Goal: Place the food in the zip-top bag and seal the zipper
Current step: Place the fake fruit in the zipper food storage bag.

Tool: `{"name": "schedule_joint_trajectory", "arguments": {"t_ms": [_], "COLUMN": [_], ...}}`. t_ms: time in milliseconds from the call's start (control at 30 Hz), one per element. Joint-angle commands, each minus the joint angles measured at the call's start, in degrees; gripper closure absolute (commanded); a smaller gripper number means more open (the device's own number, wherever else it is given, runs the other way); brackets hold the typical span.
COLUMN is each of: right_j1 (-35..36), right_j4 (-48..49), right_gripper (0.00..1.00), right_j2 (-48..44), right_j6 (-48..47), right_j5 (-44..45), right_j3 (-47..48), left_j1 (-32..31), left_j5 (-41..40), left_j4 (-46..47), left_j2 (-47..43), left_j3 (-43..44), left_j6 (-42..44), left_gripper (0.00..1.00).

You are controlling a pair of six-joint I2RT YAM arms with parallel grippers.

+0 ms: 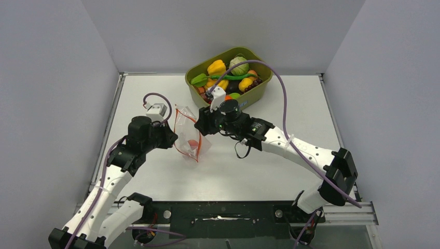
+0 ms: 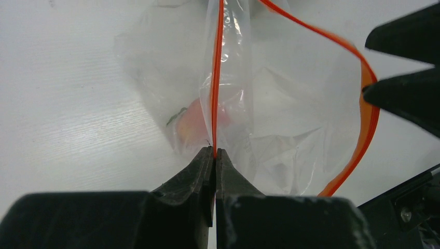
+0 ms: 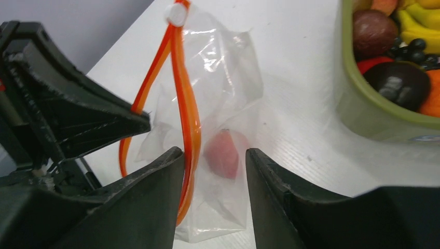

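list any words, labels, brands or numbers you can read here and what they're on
No readable text in any view.
The zip-top bag and its zipper carry no print.
A pale mark on the wall of the green tub, right wrist view, is too blurred to read.

Pair of units, left arm and right arm: white moulded link shells dotted with small dark holes, blocky black joint housings, purple cables looped along each. Matte black left gripper and right gripper, wedge-shaped fingers tapering to blunt tips; pale grey camera block at left wrist. Bolted to black base rail with two silver screws.
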Motion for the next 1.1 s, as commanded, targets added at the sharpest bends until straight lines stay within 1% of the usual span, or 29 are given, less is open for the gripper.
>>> {"name": "schedule_joint_trajectory", "arguments": {"t_ms": [0, 133, 200, 333, 367, 467, 600, 700, 833, 933, 1067], "right_j1": [-3.1, -6.0, -7.3, -9.7, -10.2, -11.4, -13.8, -15.2, -17.5, -19.5, -20.0], "right_j4": [0.9, 1.4, -1.0, -5.1, -5.3, -5.3, -6.3, -4.5, -2.7, -3.8, -3.1], "right_gripper": [0.52, 0.47, 0.47, 0.47, 0.47, 0.47, 0.48, 0.49, 0.48, 0.49, 0.5], "right_j2": [-2.4, -1.0, 1.7, 6.5, 7.6, 10.8, 15.3, 18.1, 21.6, 24.2, 27.7], "right_j6": [-7.7, -12.7, -15.8, -22.1, -25.1, -30.0, -34.2, -37.4, -41.1, -42.4, -50.1], "right_j5": [2.8, 3.9, 4.3, 5.7, 6.3, 8.2, 6.9, 6.8, 3.2, -3.0, -4.1], "right_j3": [3.6, 5.2, 9.2, 15.9, 16.9, 20.0, 25.0, 26.5, 28.8, 31.8, 32.7], "left_j1": [0.0, 0.0, 0.0, 0.0, 0.0, 0.0, -0.1, 0.0, -0.1, -0.1, 0.0], "left_j5": [3.5, 3.8, 4.0, 5.0, 5.3, 5.8, 6.5, 6.7, 6.9, 7.0, 7.2], "left_j4": [7.5, 8.9, 9.0, 9.8, 9.9, 10.1, 10.3, 10.6, 10.6, 10.7, 10.4], "left_j2": [-3.1, -4.1, -4.4, -5.1, -5.1, -5.2, -5.6, -6.0, -6.6, -6.9, -7.1], "left_j3": [-2.7, -4.2, -4.1, -4.9, -4.9, -5.0, -5.3, -5.4, -5.5, -5.5, -5.4], "left_j6": [2.2, 2.2, 2.3, 2.5, 2.6, 2.6, 2.6, 2.6, 2.6, 2.5, 2.5], "left_gripper": [1.0, 1.0, 1.0, 1.0, 1.0, 1.0, 1.0, 1.0, 1.0, 1.0, 1.0]}}
